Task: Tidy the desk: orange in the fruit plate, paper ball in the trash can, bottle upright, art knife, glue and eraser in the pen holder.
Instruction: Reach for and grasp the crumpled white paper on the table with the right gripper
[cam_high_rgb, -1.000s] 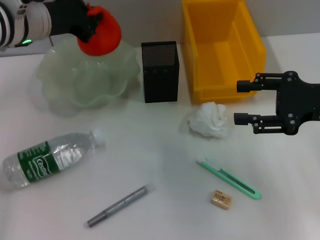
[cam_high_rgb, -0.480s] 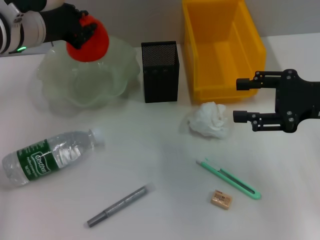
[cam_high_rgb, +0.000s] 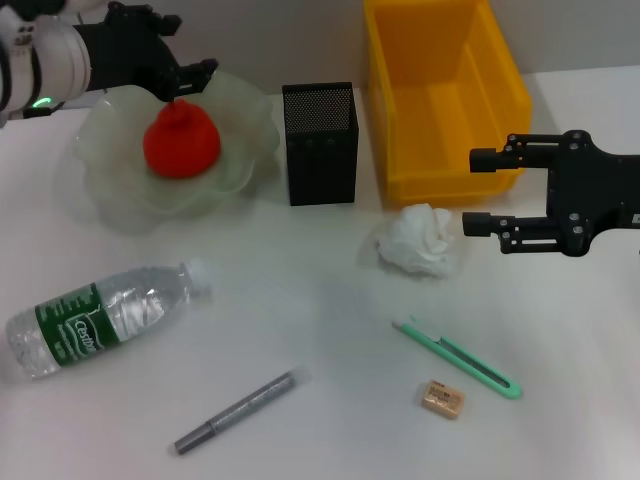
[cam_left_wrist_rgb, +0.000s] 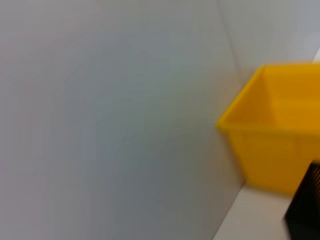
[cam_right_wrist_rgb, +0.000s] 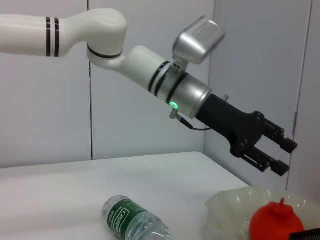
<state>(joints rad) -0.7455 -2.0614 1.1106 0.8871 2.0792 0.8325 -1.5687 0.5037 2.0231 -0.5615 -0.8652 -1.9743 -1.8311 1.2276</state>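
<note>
Red-orange orange (cam_high_rgb: 181, 141) sits in the pale green fruit plate (cam_high_rgb: 110, 190); we note the left gripper (cam_high_rgb: 187, 72) above its far rim, jaws apart, empty. Right gripper (cam_high_rgb: 474, 189) hovers just beside the paper ball (cam_high_rgb: 420, 240), jaws apart. Bottle (cam_high_rgb: 100, 318) lies flat; glue (cam_high_rgb: 236, 411), art knife (cam_high_rgb: 459, 357), eraser (cam_high_rgb: 441, 399) rest on the desk (cam_high_rgb: 320, 310). Left wrist view: yellow trash can (cam_left_wrist_rgb: 272, 145), pen holder (cam_left_wrist_rgb: 306, 205) corner. Right wrist view: we see the left gripper (cam_right_wrist_rgb: 282, 155) open above the plate.

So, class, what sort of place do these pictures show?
Probably a staged desk-tidying workspace: a white desk carrying a pen holder, an art knife and an eraser, beside a yellow trash can.
</note>
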